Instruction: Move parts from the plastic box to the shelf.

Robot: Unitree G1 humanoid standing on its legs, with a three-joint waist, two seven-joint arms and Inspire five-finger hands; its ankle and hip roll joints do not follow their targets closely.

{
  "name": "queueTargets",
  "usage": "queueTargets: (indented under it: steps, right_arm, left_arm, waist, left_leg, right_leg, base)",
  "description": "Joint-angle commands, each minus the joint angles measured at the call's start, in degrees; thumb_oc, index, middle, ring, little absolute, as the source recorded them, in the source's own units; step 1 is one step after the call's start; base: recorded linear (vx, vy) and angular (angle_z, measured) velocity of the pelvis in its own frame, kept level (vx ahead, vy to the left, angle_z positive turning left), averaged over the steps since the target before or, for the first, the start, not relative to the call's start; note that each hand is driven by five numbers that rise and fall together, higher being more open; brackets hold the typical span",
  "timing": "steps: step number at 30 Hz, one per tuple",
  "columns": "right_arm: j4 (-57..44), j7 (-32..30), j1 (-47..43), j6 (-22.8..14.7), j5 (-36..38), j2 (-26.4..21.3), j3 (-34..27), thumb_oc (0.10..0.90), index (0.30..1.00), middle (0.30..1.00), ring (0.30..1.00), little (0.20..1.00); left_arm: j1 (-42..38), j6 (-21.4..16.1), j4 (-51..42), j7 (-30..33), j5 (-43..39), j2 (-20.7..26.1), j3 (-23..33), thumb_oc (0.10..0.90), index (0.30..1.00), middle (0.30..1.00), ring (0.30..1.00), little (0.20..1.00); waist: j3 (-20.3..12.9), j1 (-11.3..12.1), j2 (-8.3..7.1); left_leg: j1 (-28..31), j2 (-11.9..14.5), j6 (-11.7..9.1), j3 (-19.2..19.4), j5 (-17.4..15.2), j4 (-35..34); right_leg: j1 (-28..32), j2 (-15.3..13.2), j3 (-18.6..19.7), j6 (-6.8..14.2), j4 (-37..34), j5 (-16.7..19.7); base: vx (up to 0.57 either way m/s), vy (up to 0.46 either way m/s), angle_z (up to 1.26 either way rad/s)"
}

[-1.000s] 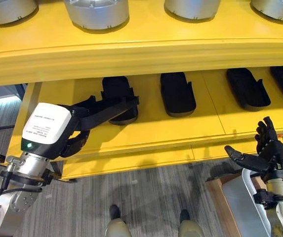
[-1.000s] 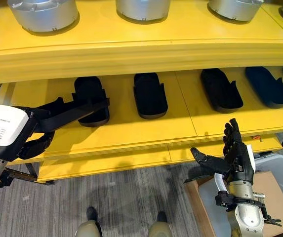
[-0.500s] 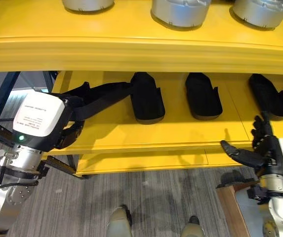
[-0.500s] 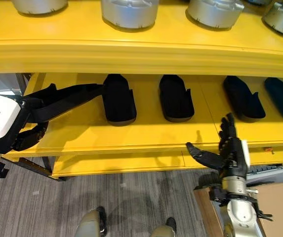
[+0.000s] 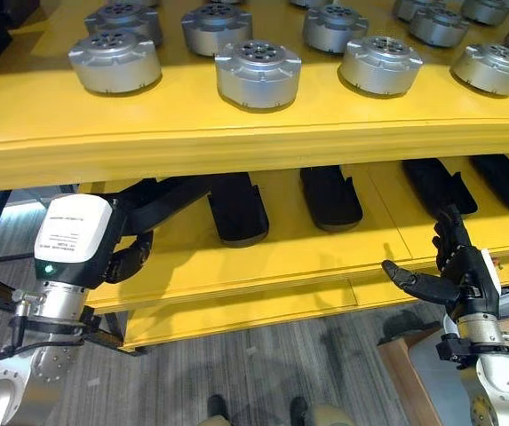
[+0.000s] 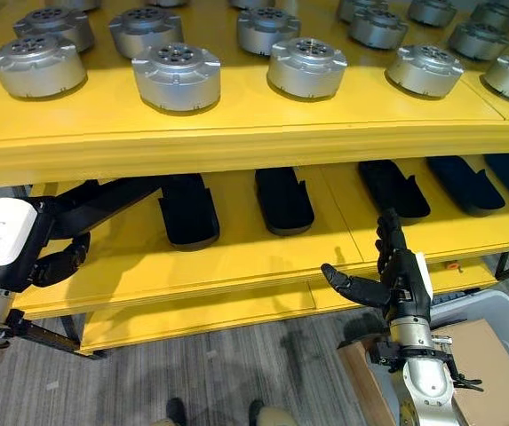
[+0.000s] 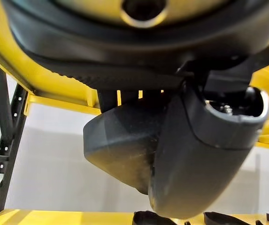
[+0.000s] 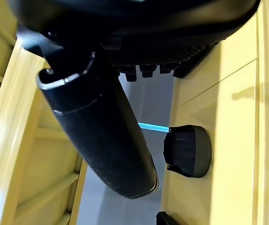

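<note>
- Head views: left hand (image 5: 161,200) is reaching under the upper board of the yellow shelf (image 5: 236,133), gripping a black part beside the leftmost black part (image 5: 236,209); four black parts are lying fully visible on the lower board, and rows of silver discs (image 6: 176,75) are sitting above. A careless withdrawal risks nudging that part off line.
- Head views: right hand (image 6: 387,275) is hanging released, holding nothing, above the grey plastic box (image 6: 494,311).
- Wrist views: left hand is gripping a black part; right hand is showing a slack thumb and gripping nothing.

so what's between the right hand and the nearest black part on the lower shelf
Nothing: in the left eye view, the open right hand's fingertips overlap the black part behind it.
</note>
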Motion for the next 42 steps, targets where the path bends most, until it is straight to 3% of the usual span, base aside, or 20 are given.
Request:
queueTargets:
  steps: [1, 5, 10, 12, 14, 18, 20, 23, 26, 29, 35, 42]
  right_arm:
    - [-3.52, -0.06, -3.64, -4.36, 0.42, -3.12, -3.80, 0.900, 1.000, 1.000, 1.000, 1.000]
    - [-3.82, 0.47, -2.66, -4.20, 0.93, -3.27, -4.87, 0.900, 1.000, 1.000, 1.000, 1.000]
    - [-4.03, 0.40, -3.61, -4.67, 1.71, -4.99, -5.93, 0.900, 1.000, 1.000, 1.000, 1.000]
    - [-3.97, 0.10, -4.32, -4.80, 1.69, -5.36, -6.01, 0.900, 1.000, 1.000, 1.000, 1.000]
    - [-3.73, 0.06, -5.19, -4.95, 2.16, -5.08, -5.46, 0.900, 1.000, 1.000, 1.000, 1.000]
    - [-3.73, -0.43, -5.24, -5.65, 3.14, -5.04, -4.85, 0.900, 1.000, 1.000, 1.000, 1.000]
    - [-3.99, -0.50, -4.80, -5.88, 3.47, -4.73, -4.59, 0.900, 1.000, 1.000, 1.000, 1.000]
    - [-4.25, -0.39, -4.13, -5.91, 3.02, -4.10, -4.14, 0.900, 1.000, 1.000, 1.000, 1.000]
    - [-4.26, -0.95, -3.50, -5.85, 2.76, -3.62, -4.38, 0.900, 1.000, 1.000, 1.000, 1.000]
    - [-4.51, -1.06, -3.60, -5.19, 1.87, -3.43, -4.45, 0.900, 1.000, 1.000, 1.000, 1.000]
    - [-4.53, -1.52, -3.68, -4.65, 1.58, -2.59, -5.14, 0.900, 1.000, 1.000, 1.000, 1.000]
    - [-4.02, -1.64, -4.30, -4.25, 2.27, -1.86, -5.22, 0.900, 1.000, 1.000, 1.000, 1.000]
  left_arm:
    - [-4.68, -0.43, -2.99, 3.46, -0.14, 2.05, 4.82, 0.400, 0.300, 0.300, 0.300, 0.300]
    - [-4.71, -0.54, -2.25, 2.97, 0.29, 1.43, 3.54, 0.400, 0.300, 0.300, 0.300, 0.300]
    - [-6.19, -0.20, -1.18, 3.33, 0.93, 1.57, 2.47, 0.400, 0.300, 0.300, 0.300, 0.300]
    - [-6.09, 0.21, -0.54, 3.63, 0.57, 1.24, 2.97, 0.400, 0.300, 0.300, 0.300, 0.300]
    - [-5.60, 0.66, -0.14, 4.26, 0.72, 1.32, 3.76, 0.400, 0.300, 0.300, 0.300, 0.300]
    - [-3.92, 1.24, 0.34, 5.62, 0.93, 0.79, 4.93, 0.400, 0.300, 0.300, 0.300, 0.300]
    - [-4.21, 1.70, 0.78, 6.06, 1.61, 0.47, 4.53, 0.400, 0.300, 0.300, 0.300, 0.300]
    - [-4.97, 0.92, -0.09, 5.46, 1.87, 0.44, 2.89, 0.400, 0.300, 0.300, 0.300, 0.300]
    - [-6.69, 0.81, -0.17, 5.58, 1.25, 0.35, 0.84, 0.400, 0.300, 0.300, 0.300, 0.300]
    - [-7.24, 0.78, 0.02, 6.12, 1.53, 0.24, 0.12, 0.400, 0.300, 0.300, 0.300, 0.300]
    - [-9.88, 2.18, 1.50, 7.66, 2.43, 0.60, -0.65, 0.400, 0.300, 0.300, 0.300, 0.300]
    - [-10.29, 3.61, 2.40, 8.95, 3.31, 0.44, 0.49, 0.400, 0.300, 0.300, 0.300, 0.300]
  waist:
    - [-5.10, -2.35, -1.34]
    - [-4.53, -2.81, -1.38]
    - [-1.26, -3.00, -1.82]
    - [-0.45, -2.88, -2.34]
    - [-0.73, -2.87, -2.24]
    - [-0.58, -2.83, 0.11]
    - [-0.75, -3.92, 1.63]
    - [-0.81, -3.75, 2.74]
    - [-0.20, -4.60, 2.90]
    - [0.07, -4.98, 3.02]
    - [0.49, -5.40, 1.82]
    - [0.24, -4.79, -0.05]
  left_leg:
    - [2.43, -4.81, 3.23, -0.17, -5.91, 0.59]
    - [1.86, -4.32, 2.33, -0.61, -4.96, 1.34]
    - [-4.80, -2.70, -0.09, -3.87, -5.10, 13.39]
    - [-5.53, 0.91, -0.63, -5.60, -5.06, 15.64]
    - [-4.13, 5.35, -0.63, -7.42, -3.09, 12.12]
    - [-0.71, 12.16, -2.98, -10.41, 4.40, 0.08]
    - [0.84, 13.79, -3.90, -7.56, 4.74, -3.28]
    - [0.70, 12.82, -4.44, -6.53, 3.87, -3.12]
    - [-1.10, 12.00, -4.88, -4.53, 2.34, 0.01]
    - [-1.18, 10.16, -4.49, -3.24, -1.29, 3.04]
    - [-3.82, 8.49, -3.77, -1.74, -6.79, 11.07]
    - [-6.57, 8.67, -3.22, -2.39, -10.06, 16.75]
  right_leg:
    - [3.67, 4.59, 3.23, -0.34, -6.87, 1.01]
    - [4.24, 4.60, 2.13, -0.97, -6.98, 0.57]
    - [3.58, 4.12, 0.76, -2.69, -5.08, -0.38]
    - [2.67, 3.23, 1.05, -2.67, -3.18, -0.92]
    - [0.80, 2.50, 1.51, -2.10, -1.41, -1.28]
    - [-1.68, 2.20, 3.19, -1.14, 3.10, -3.46]
    - [-2.87, 1.63, 2.70, -0.74, 5.19, -4.73]
    - [-3.61, 0.86, 2.83, -0.33, 5.43, -4.37]
    - [-2.93, -1.13, 2.31, 0.57, 4.52, -3.36]
    - [-1.00, -3.81, 3.34, 2.42, 1.47, -1.62]
    - [0.40, -7.15, 4.03, 4.03, -1.49, -0.15]
    - [0.44, -7.37, 4.35, 4.39, -1.48, -0.27]
  base:
    - [0.00, -0.082, 0.18]
    - [-0.05, -0.088, 0.20]
    - [-0.11, -0.088, 0.36]
    - [-0.05, 0.004, 0.07]
    - [0.01, 0.051, -0.22]
    - [0.08, 0.155, -0.18]
    - [0.07, 0.210, -0.22]
    - [0.06, 0.196, -0.05]
    - [0.06, 0.223, 0.06]
    - [0.09, 0.257, 0.11]
    - [0.04, 0.188, -0.11]
    - [0.01, 0.055, 0.00]
